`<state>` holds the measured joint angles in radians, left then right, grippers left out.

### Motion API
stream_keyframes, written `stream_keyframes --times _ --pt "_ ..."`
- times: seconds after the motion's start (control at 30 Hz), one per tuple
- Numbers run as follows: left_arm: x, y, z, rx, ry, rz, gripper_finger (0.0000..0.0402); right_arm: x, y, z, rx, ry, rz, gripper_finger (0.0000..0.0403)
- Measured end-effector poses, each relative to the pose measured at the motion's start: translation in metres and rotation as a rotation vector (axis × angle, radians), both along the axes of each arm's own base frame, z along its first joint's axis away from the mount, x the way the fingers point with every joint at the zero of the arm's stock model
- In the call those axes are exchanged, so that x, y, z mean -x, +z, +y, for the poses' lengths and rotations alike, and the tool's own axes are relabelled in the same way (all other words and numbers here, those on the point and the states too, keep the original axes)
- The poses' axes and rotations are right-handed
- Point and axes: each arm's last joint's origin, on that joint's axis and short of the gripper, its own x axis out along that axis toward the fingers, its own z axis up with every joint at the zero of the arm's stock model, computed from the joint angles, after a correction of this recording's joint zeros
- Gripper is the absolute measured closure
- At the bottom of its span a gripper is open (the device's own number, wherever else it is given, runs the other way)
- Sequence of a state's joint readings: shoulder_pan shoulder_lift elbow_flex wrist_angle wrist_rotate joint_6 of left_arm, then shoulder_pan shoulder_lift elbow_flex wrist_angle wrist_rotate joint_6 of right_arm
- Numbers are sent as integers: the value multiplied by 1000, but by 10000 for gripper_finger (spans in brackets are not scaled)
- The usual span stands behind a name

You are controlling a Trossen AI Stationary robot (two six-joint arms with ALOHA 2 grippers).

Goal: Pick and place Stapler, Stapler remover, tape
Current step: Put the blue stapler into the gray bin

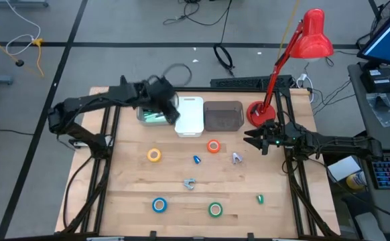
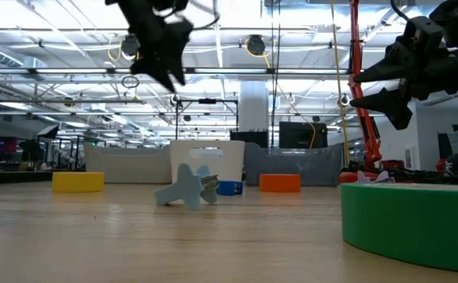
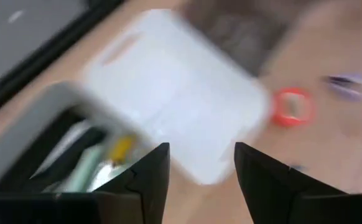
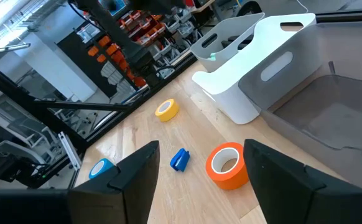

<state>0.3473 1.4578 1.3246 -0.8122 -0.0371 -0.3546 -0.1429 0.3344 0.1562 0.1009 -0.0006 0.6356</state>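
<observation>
Hard to see: left bin (image 1: 148,115) contents blurred under the left gripper (image 3: 196,163); stapler can't be picked out.
Tape: four rolls on table (image 1: 295,201) — yellow (image 1: 154,155), orange (image 1: 213,146), blue (image 1: 159,205), green (image 1: 215,210).
Bins: three in a row, white bin (image 1: 190,117) in the middle.
Left gripper: over left bin, fingers apart, empty.
Right gripper (image 1: 251,139): beside the lamp (image 1: 295,53), jaws wide, empty.

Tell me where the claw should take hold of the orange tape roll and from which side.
Come straight down on the orange tape roll. It lies flat with its hole facing up, so one finger could probably drop into the pale centre and the other outside the wall. The right claw, open, hovers nearest, beside it.
</observation>
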Motion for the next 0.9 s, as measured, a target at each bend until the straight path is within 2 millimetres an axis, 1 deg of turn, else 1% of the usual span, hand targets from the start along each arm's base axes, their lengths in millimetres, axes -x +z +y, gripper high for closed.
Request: stream_keyframes --times 0.13,0.3,0.43,0.53,0.63,0.7,0.77,0.9 --pt "-24 4 -45 -52 -151 -95 222 0 0 0 0 0 0 174" --pt "-43 7 -98 -191 -299 -181 222 0 0 0 0 0 0 174" --pt "-58 -1 -133 -337 -451 -195 222 0 0 0 0 0 1 174" --pt "-73 -15 -153 -420 -567 -194 222 0 0 0 0 0 1 174" --pt "-86 -36 -167 -476 -655 -146 222 0 0 0 0 0 4 174" --pt "-93 -51 -171 -487 -687 -111 222 0 -1 0 -1 0 8 174" --pt "-98 -67 -171 -481 -703 -49 222 0 -1 0 -1 0 8 174" --pt "-107 -92 -165 -458 -712 23 222 0 -1 0 -1 0 8 174"
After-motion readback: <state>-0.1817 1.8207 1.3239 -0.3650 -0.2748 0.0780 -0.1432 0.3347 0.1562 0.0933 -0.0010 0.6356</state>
